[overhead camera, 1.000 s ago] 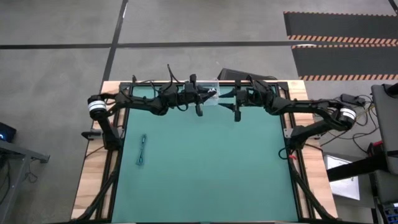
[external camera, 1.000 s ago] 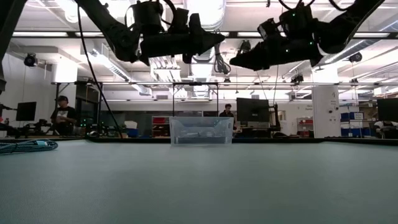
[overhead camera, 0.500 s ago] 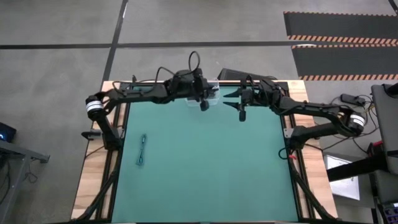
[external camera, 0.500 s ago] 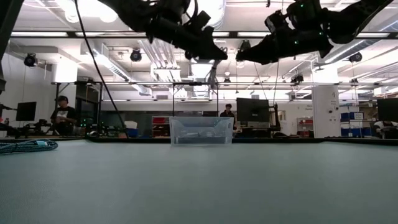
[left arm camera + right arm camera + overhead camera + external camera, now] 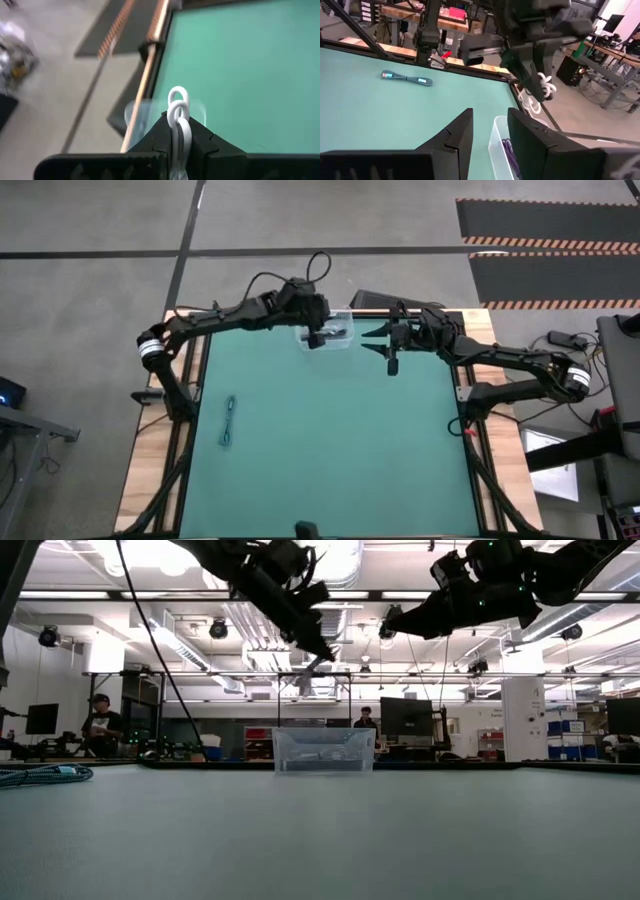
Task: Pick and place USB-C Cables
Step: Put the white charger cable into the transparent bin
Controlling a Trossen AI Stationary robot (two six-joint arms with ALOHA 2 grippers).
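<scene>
My left pincer (image 5: pixel 178 131) is clamping a white cable (image 5: pixel 178 112) above the clear bin (image 5: pixel 331 333) at the surface's (image 5: pixel 330 450) far edge, its loops hanging down lengthwise. My right pincer (image 5: pixel 490 131) is hovering beside the bin, fingers parted and gripping nothing. The teal cable (image 5: pixel 229 421) is lying near the left edge, long axis running near to far.

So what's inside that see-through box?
In the clear plastic bin a dark cable lies on the bottom. The right end effector covers part of it, so any other contents stay hidden.
</scene>
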